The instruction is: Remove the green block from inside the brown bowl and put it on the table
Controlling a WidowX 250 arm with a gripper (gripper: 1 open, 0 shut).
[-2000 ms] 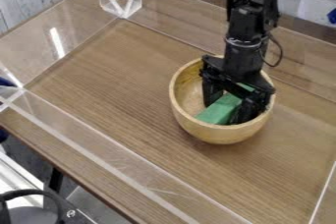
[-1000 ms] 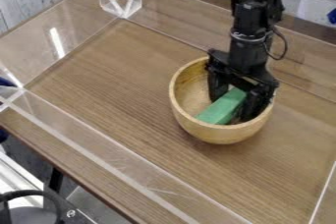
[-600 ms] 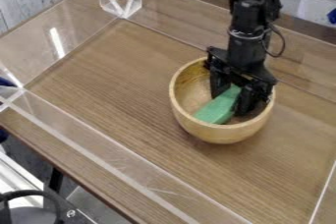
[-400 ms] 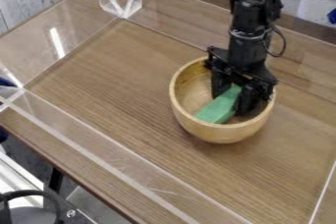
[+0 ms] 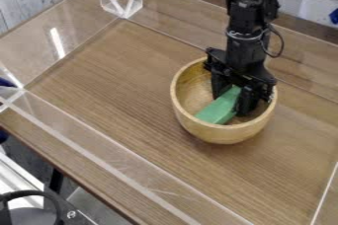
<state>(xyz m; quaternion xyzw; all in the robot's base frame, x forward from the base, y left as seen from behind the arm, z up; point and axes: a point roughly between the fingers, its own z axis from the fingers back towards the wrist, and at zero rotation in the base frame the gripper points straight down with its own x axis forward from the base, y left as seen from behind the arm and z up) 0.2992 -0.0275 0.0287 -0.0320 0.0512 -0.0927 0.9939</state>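
Note:
The brown bowl (image 5: 199,122) sits on the table (image 5: 119,91) at centre right. Inside it lies the green block (image 5: 216,110), tilted, with its lower end toward the bowl's front left. My gripper (image 5: 243,97) reaches straight down into the bowl, and its black fingers (image 5: 255,95) are closed on the block's upper right end. That end of the block is partly hidden behind the fingers.
Low clear acrylic walls (image 5: 53,41) run round the tabletop, with a clear bracket (image 5: 123,2) at the far left corner. The black arm (image 5: 247,12) rises from the bowl toward the top edge. Bare wood extends left and in front of the bowl.
The fingers have closed in on the upper end of the green block. The arm has stayed over the bowl, and the block still lies inside it.

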